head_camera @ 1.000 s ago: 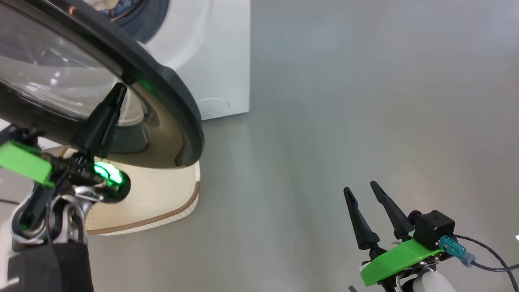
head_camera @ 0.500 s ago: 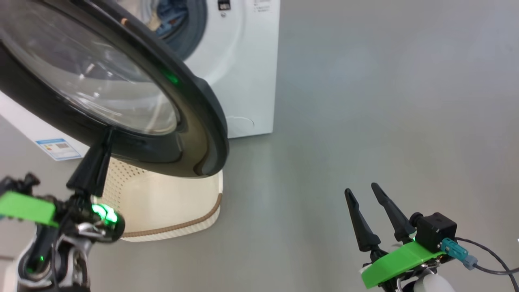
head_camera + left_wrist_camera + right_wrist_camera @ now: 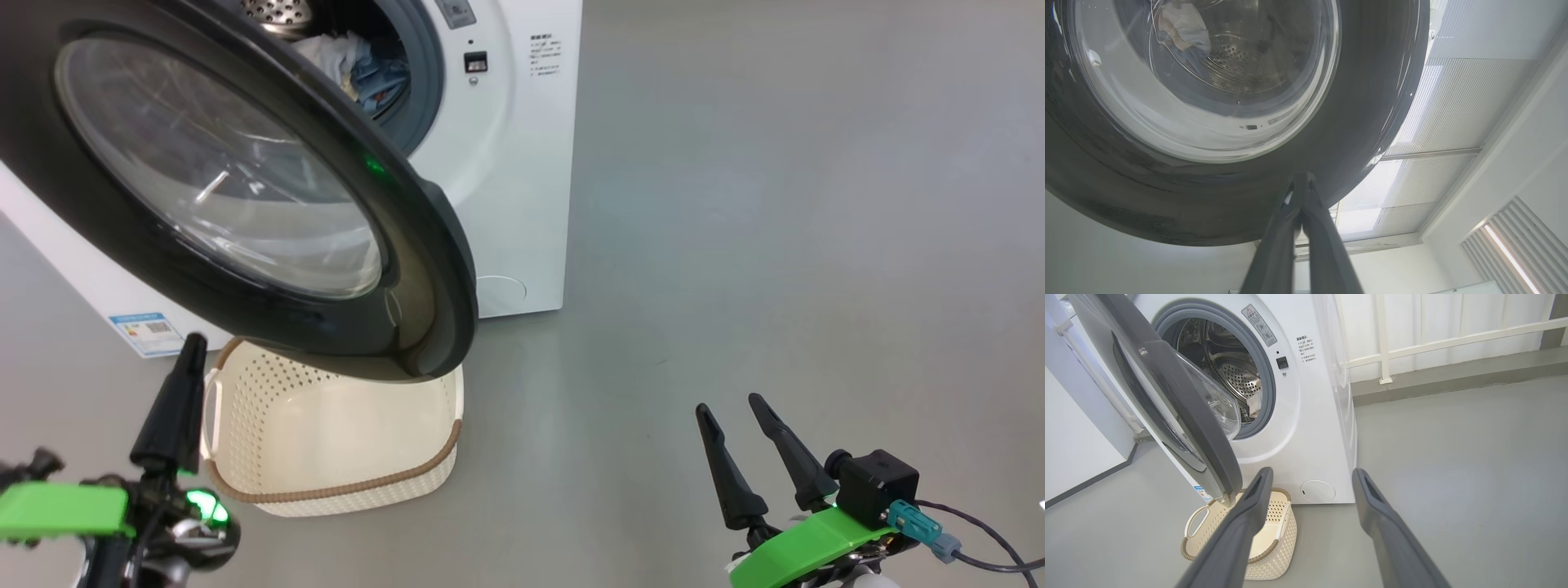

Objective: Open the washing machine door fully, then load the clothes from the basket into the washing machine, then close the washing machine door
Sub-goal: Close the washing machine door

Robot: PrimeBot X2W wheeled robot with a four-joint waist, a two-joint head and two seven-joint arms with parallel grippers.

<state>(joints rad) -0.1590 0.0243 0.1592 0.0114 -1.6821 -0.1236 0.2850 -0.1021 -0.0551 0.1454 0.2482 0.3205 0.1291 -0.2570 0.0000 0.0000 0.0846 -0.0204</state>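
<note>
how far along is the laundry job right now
Done: the washing machine door stands open, the basket looks empty and clothes lie in the drum. In hand: the shut left claw points at the door's lower rim; the right claw hangs open, idle. Left: closing the door.

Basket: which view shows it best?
The head view: the basket sits near, its inside visible, rim under the washing machine door. The right wrist view has it smaller, partly behind a finger of the right gripper. The left wrist view faces the door.
</note>
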